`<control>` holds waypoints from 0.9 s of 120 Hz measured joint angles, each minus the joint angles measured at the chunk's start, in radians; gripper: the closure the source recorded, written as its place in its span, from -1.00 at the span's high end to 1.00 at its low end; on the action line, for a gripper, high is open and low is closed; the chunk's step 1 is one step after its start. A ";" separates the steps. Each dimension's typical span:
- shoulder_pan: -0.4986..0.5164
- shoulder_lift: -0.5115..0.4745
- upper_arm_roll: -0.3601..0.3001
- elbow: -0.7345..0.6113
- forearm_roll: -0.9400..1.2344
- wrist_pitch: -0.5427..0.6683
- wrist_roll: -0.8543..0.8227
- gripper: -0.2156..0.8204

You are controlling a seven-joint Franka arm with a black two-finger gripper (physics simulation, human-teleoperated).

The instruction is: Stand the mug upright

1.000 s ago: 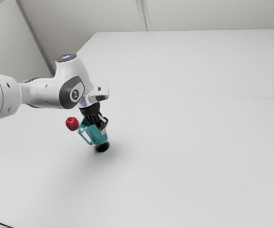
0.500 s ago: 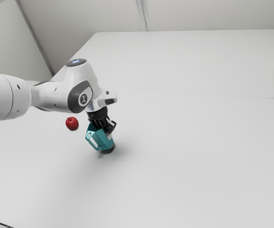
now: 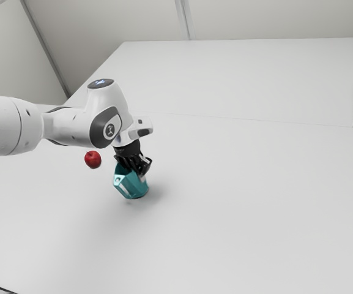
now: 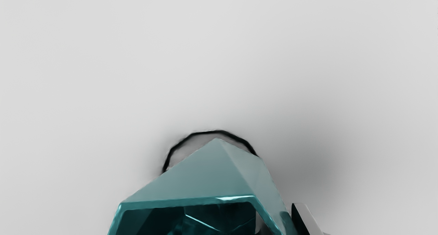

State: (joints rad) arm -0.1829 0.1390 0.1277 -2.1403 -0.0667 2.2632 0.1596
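Jaws clamp the teal mug beneath the steeply down-slanting gripper.

Distant exterior view from beside the arm and close wrist view both face down, sharing mug and table.

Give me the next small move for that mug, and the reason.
I'd probably ease the mug straighter and down until it sits flat, before the gripper lets go. Its fingers pinch the wall near the rim, one inside and one outside. The mug seems to lean slightly toward the exterior view's left, close over the table; I can't tell whether it touches.
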 joint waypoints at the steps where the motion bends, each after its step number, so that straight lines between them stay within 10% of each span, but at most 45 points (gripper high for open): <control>1: 0.000 0.000 0.000 0.000 0.000 0.000 0.000 -0.68; 108: -0.004 -0.126 -0.021 0.092 -0.002 -0.102 -0.034 0.21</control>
State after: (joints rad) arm -0.1865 0.0134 0.1068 -2.0484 -0.0688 2.1614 0.1254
